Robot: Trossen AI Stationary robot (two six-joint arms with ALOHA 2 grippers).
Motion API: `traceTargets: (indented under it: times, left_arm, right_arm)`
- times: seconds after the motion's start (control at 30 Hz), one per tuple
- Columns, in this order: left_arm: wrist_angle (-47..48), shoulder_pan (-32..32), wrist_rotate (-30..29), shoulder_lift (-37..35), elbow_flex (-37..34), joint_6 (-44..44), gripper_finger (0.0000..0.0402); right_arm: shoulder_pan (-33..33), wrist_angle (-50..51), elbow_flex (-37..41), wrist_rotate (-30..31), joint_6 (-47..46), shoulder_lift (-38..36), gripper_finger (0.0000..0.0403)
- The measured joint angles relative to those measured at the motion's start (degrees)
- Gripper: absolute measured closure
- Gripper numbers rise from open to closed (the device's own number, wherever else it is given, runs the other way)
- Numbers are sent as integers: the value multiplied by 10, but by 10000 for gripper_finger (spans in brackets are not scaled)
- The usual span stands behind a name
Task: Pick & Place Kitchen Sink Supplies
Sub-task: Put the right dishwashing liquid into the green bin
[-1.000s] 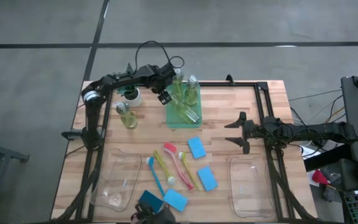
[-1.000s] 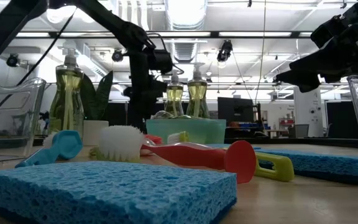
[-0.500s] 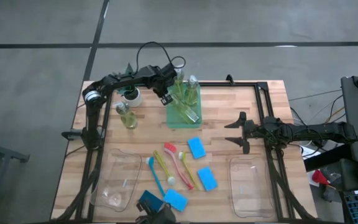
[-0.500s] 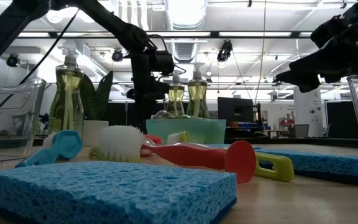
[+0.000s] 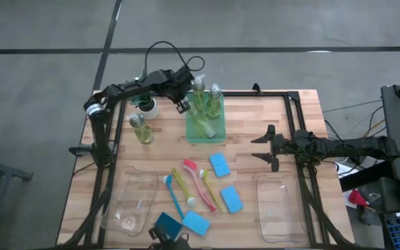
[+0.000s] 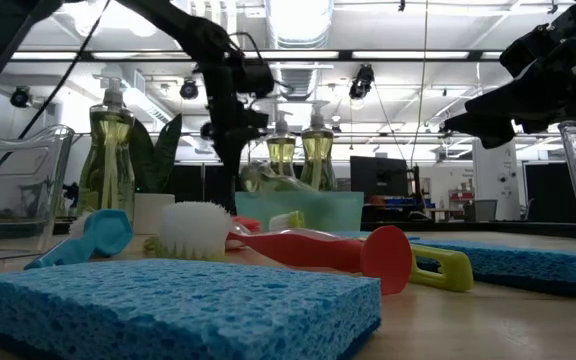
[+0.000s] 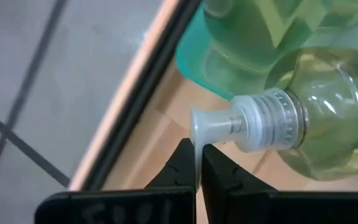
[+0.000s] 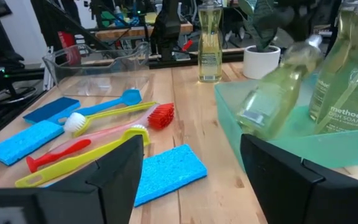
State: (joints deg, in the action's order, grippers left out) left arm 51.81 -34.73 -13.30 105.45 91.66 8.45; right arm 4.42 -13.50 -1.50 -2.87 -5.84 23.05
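Note:
A clear pump bottle of yellow-green soap (image 8: 272,93) leans tilted in the green tray (image 5: 217,134), its base down in the tray. My left gripper (image 5: 182,105) is at the tray's left side, shut on the bottle's pump. Two more soap bottles (image 5: 198,94) (image 5: 215,97) stand upright in the tray. Another bottle (image 5: 142,130) stands on the table left of it. Four blue sponges (image 5: 219,164) (image 5: 231,198) (image 5: 196,223) and the blue, yellow and pink-red brushes (image 5: 189,186) lie on the table in the middle. My right gripper (image 5: 262,147) waits open at the right. My left gripper pinches the bottle's white pump head (image 7: 197,140) between its two fingertips (image 7: 182,163). The fingers slant down from the table's left and far side. The bottle (image 7: 328,118) hangs tilted from the pump, its neck end raised and its base resting in the tray (image 7: 197,62).
A spiky plant in a white pot (image 5: 146,105) stands just left of my left gripper. Clear bins lie at the near left (image 5: 134,198) and near right (image 5: 280,208). Black frame rails run along the table's left, far and right sides.
My left gripper has shut on the lying bottle's pump head and then risen a little. The bottle's neck end has come up with it, so the bottle now tilts, while its base stays in the tray.

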Motion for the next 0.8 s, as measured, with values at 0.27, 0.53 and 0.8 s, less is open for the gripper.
traceTargets:
  times: [0.27,0.53,0.8]
  left_arm:
    - [-2,26,-13,-65,1,22,400]
    - [0,101,-87,-100,1,63,401]
    - [-3,193,-209,-104,1,110,401]
  right_arm:
    - [0,0,0,0,0,0,124]
    - [0,0,0,0,0,0,116]
    - [0,0,0,0,-1,0,120]
